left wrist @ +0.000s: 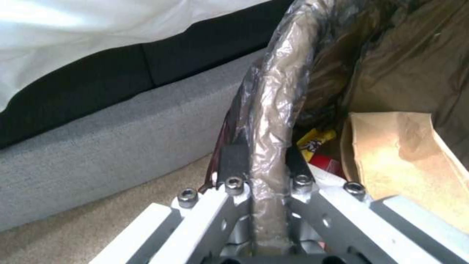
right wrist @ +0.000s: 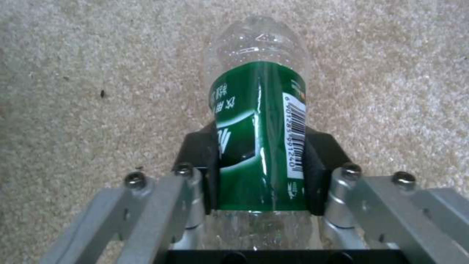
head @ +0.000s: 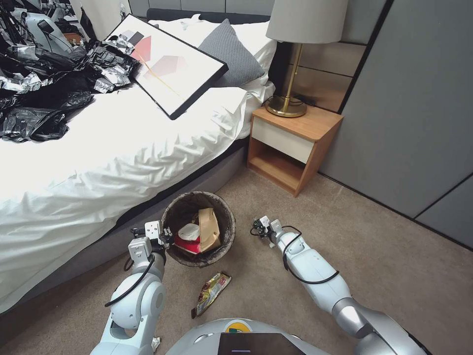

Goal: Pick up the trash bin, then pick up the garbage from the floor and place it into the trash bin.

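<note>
your left gripper [head: 165, 237] pinches the lined rim of the trash bin [head: 224, 209], low centre of the head view. your right gripper [right wrist: 261, 172] clamps the green-labelled plastic bottle [right wrist: 259, 121]. a yellow wrapper [head: 211, 293] lies on the carpet [head: 394, 266] below the bin.

Glossy crinkled plastic liner [left wrist: 273, 91] on the bin rim; matt paper bag [left wrist: 405, 154]; clear plastic bottle [right wrist: 259, 121], shiny green label; rough carpet [right wrist: 73, 73].
</note>
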Tool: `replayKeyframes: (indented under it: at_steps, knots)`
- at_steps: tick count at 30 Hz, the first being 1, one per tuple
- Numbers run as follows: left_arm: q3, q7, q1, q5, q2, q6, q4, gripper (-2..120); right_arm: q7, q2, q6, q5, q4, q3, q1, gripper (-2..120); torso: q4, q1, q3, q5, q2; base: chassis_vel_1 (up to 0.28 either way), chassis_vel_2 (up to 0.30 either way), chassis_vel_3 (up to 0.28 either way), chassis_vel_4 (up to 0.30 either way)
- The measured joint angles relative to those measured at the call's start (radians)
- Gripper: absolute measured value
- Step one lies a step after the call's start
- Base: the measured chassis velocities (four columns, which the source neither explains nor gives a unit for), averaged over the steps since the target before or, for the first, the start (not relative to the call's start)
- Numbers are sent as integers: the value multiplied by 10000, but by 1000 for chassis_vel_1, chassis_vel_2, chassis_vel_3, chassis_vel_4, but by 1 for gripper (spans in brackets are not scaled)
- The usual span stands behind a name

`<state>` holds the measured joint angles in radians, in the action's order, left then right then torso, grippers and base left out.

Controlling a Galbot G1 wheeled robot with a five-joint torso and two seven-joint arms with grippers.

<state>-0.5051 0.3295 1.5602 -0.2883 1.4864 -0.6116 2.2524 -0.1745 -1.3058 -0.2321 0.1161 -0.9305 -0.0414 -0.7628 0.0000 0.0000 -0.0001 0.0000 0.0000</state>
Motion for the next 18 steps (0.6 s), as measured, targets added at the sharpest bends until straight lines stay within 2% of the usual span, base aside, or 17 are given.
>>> replayKeyframes:
  at_steps: [3,8,10,11,12,14,15,17,18]
  knots:
    - [0,0,0,0,0,0,0,0,9,-3,11,11,-2,-3,3,26,0,0,0,0,0,0,0,0,0]
    - [0,0,0,0,0,0,0,0,169,26,179,62,-93,-32,-2,25,0,0,0,1,0,0,0,0,0]
    - [0,0,0,0,0,0,0,0,535,112,622,113,-645,-113,-124,25,-1,0,1,0,0,0,0,0,0]
    - [0,0,0,0,0,0,0,0,718,181,930,152,-1224,-181,-251,25,-1,0,1,0,0,0,0,0,0]
    - [0,0,0,0,0,0,0,0,718,181,930,152,-1224,-181,-251,25,-1,0,1,0,0,0,0,0,0]
    - [0,0,0,0,0,0,0,0,990,310,1398,506,-2678,-262,-485,25,-2,0,1,1,0,0,0,0,0]
    - [0,0,0,0,0,0,0,0,990,310,1398,506,-2678,-262,-485,25,-2,0,1,1,0,0,0,0,0]
    - [2,-1,0,0,0,0,0,0,1034,414,1866,883,-3973,-304,-658,25,2,0,0,-1,0,0,0,0,0]
    - [1,0,0,0,0,0,0,0,1060,513,2128,1216,-5140,-320,-820,25,3,0,0,1,0,0,0,0,0]
